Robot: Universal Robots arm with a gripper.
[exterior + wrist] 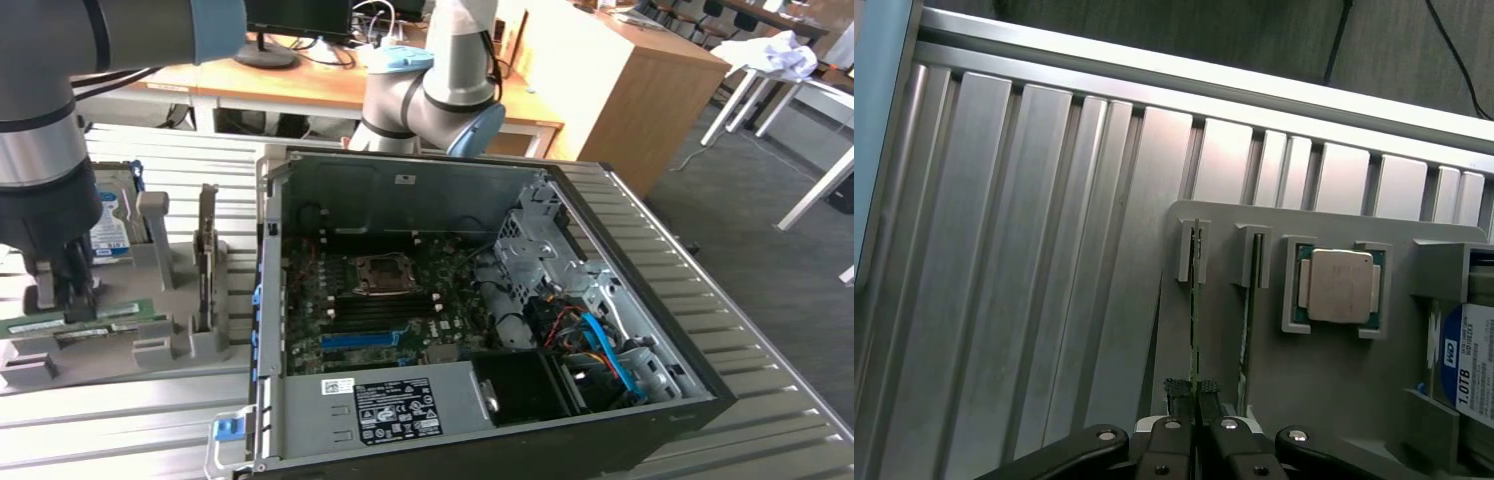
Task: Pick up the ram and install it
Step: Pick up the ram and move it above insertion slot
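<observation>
The black tool clamps the thin green ram stick (1195, 310) and holds it above the slots in the grey plastic holder.

The arm (40, 150) points straight down at the exterior view's left. Its gripper (1194, 393) has the fingers (1177, 392) almost together, seemingly pinching the ram (1196, 300).

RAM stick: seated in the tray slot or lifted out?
Lifted out. In the wrist view the ram has its far end above a slot of the gray holder, and the tool is shut on its edge.
</observation>
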